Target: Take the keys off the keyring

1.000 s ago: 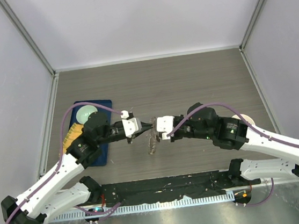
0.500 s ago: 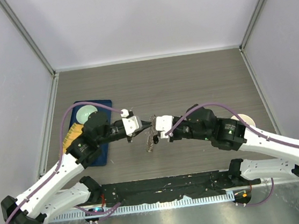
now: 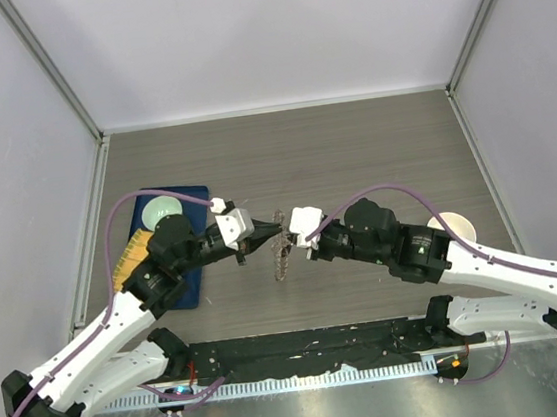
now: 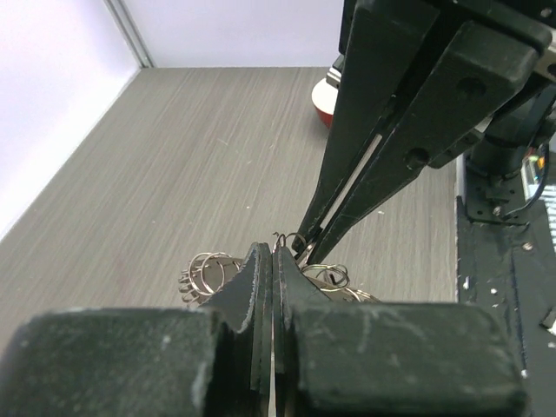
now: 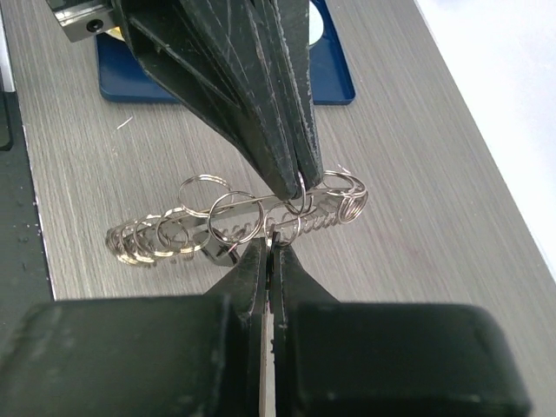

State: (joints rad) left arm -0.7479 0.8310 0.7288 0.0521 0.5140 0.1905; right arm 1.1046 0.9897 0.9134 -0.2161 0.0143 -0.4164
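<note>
Keyring (image 3: 281, 255) above the bench (image 3: 352, 150), we see it between both arms | left gripper (image 3: 274, 233) clamped shut on its upper wire | right gripper (image 3: 288, 243) likewise on its lower edge (small loops strung along it)

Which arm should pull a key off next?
Probably the right: the right gripper pinches low beside a small dark piece on the keyring, while the left gripper steadies its top.

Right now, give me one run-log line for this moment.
left gripper: jaws shut on keyring | right gripper: jaws shut on keyring | keyring: pinched between both arms
</note>
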